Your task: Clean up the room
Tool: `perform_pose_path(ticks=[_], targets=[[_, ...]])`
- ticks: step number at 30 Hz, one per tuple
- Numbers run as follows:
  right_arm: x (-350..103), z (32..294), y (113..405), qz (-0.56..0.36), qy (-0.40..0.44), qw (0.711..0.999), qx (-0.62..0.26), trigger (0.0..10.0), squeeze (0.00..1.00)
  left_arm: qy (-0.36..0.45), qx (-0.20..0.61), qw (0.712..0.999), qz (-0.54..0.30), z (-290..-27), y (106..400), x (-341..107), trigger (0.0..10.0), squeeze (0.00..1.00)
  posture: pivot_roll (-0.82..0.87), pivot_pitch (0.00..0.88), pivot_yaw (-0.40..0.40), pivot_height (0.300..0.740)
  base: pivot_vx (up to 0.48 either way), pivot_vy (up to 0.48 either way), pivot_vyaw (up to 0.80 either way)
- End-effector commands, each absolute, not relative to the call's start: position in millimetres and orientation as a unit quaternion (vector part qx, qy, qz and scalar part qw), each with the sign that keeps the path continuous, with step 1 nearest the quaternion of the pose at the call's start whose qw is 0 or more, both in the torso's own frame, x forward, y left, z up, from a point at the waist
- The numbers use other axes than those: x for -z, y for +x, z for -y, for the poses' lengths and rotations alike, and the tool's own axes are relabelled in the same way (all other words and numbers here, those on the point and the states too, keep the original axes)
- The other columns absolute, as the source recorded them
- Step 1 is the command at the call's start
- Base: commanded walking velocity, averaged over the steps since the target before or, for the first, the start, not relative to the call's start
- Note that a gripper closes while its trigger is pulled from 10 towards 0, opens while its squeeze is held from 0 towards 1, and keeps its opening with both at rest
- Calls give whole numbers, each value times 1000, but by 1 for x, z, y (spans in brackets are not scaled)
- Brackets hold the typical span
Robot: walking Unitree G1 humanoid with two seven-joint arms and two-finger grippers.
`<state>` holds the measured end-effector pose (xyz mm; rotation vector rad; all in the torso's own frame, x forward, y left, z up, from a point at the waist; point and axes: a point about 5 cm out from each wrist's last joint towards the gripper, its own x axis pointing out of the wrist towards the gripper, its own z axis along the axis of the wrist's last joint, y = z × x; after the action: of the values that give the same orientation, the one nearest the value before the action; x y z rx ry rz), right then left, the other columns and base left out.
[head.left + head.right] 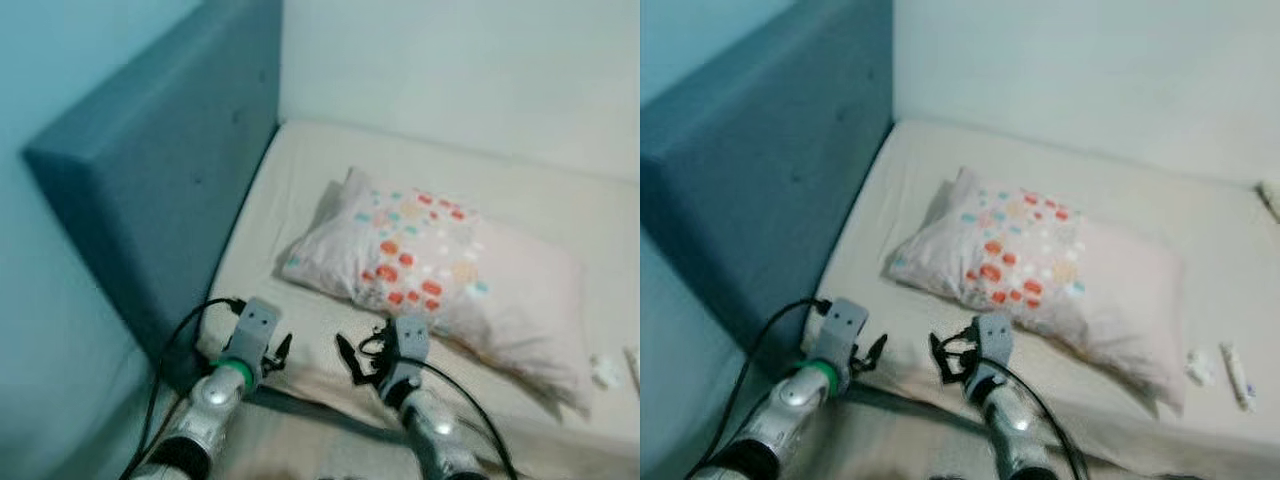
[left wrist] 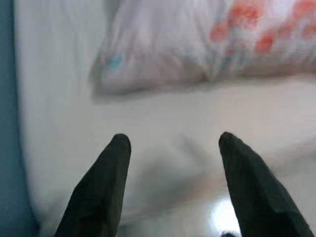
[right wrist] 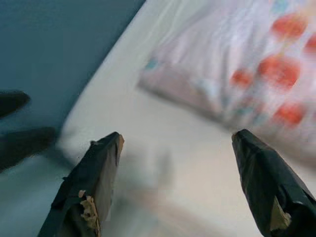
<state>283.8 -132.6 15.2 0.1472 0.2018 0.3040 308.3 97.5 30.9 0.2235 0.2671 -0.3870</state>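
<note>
A pale pillow (image 1: pixel 440 290) with red, orange and teal spots lies slantwise on the cream bed sheet (image 1: pixel 300 200). My left gripper (image 2: pixel 170 140) hovers open over the bed's near edge, short of the pillow's corner (image 2: pixel 148 64). My right gripper (image 3: pixel 175 138) is open too, just beside it, with the pillow (image 3: pixel 247 74) ahead of its fingers. Both arms reach in from below: the left gripper (image 1: pixel 275 350) and the right gripper (image 1: pixel 365 355) stand a hand's width apart, holding nothing.
A tall blue padded headboard (image 1: pixel 170 180) walls the bed's left side. A white wall (image 1: pixel 460 70) closes the far side. Small white items (image 1: pixel 1215 365), one like a tube (image 1: pixel 1237 375), lie on the sheet at the right. Black cables (image 1: pixel 180 340) trail from my wrists.
</note>
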Motion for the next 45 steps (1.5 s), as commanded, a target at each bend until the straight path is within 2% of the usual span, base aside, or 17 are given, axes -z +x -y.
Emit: perform_pose_path(ticks=[1, 8, 38, 45], targets=[[-14, 126, 283, -104, 84, 979, -155, 10000, 0, 118, 185, 964, -148, -108, 302, -22, 10000, 0, 37, 36, -23, 715, 472, 0, 0], [-14, 125, 283, -104, 84, 979, -155, 10000, 0, 119, 184, 964, -149, -108, 302, -22, 10000, 0, 37, 36, -23, 715, 459, 0, 0], [-12, 124, 282, -107, 84, 979, -155, 10000, 0, 112, 189, 964, -146, -107, 302, -22, 10000, 0, 40, 42, -19, 715, 0, 0, 0], [-12, 123, 281, -107, 85, 978, -155, 10000, 0, 109, 189, 965, -148, -107, 301, -22, 10000, 0, 40, 42, -19, 715, -286, 0, 0]])
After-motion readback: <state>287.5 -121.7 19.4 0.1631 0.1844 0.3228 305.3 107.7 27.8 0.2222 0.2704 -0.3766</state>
